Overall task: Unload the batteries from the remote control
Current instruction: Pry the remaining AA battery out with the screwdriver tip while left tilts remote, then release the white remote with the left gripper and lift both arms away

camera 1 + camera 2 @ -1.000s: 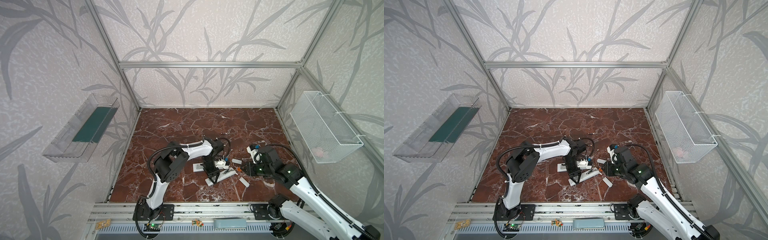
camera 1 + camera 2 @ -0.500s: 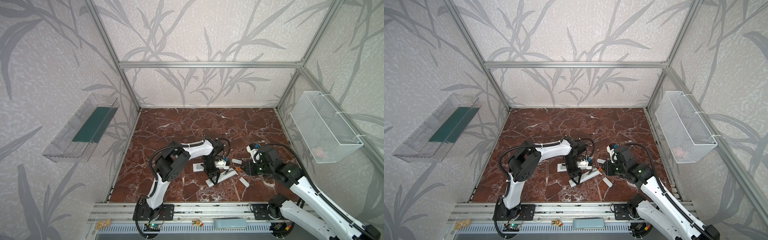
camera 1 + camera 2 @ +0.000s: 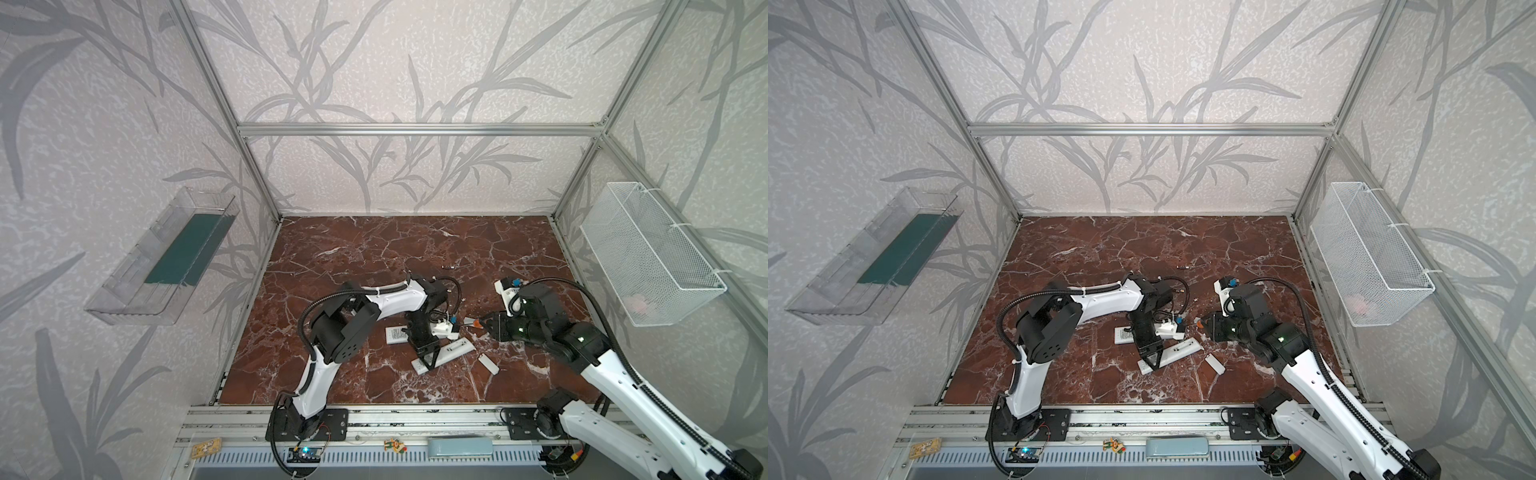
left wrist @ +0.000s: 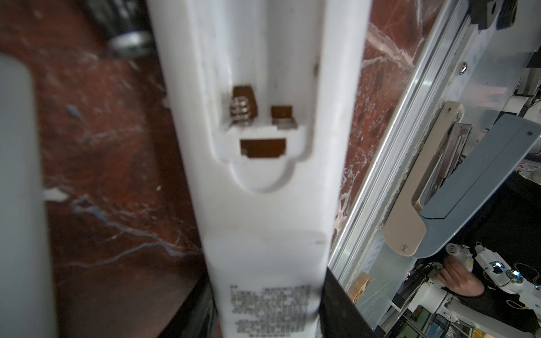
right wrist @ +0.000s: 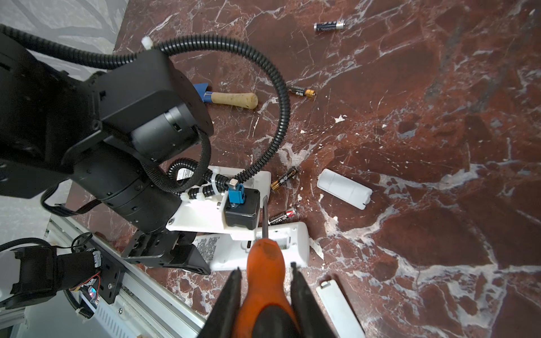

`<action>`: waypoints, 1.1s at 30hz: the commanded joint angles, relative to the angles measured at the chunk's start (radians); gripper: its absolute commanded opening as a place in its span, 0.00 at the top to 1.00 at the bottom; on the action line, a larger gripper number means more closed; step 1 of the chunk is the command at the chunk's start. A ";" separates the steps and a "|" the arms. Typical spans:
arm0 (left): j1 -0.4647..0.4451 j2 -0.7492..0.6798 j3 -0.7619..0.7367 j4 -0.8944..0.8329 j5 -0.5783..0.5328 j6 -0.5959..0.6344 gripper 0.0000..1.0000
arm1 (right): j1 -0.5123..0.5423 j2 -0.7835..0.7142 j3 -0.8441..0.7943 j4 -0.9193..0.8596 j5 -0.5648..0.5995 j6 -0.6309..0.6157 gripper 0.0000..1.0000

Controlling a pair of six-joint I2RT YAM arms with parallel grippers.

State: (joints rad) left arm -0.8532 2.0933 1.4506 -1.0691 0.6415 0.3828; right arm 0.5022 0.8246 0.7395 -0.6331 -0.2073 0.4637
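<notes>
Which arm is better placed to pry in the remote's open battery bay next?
Right, probably: the right gripper is shut on the orange screwdriver, aimed at the remote, while the left gripper is busy clamping that remote.

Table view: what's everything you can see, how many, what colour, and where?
batteries: four, dark, loose on the table
remote controls: two, white, mid-table
battery covers: two, white, on the table
screwdriver: one, orange-handled, held
wooden-handled tool: one, tan, on the table
wire basket: one, white, right wall
clear tray: one, green-lined, left wall
left gripper: black, shut on one remote control
right gripper: black, shut on the screwdriver
</notes>
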 commanded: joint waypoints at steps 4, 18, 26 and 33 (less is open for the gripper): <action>-0.006 0.010 -0.045 0.035 -0.134 0.013 0.98 | -0.005 -0.007 0.030 -0.002 0.029 -0.024 1.00; -0.061 -0.024 -0.131 0.111 -0.593 0.003 0.89 | -0.122 -0.082 0.057 -0.086 0.026 -0.082 1.00; -0.074 -0.079 -0.172 0.133 -0.648 0.009 0.20 | -0.147 -0.082 0.061 -0.075 0.025 -0.088 1.00; -0.073 -0.142 -0.212 0.146 -0.665 0.008 0.01 | -0.163 -0.073 0.070 -0.054 0.006 -0.090 1.00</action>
State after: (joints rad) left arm -0.9367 1.9430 1.2869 -0.9409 0.0170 0.3840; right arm 0.3447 0.7521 0.7719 -0.7074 -0.1852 0.3874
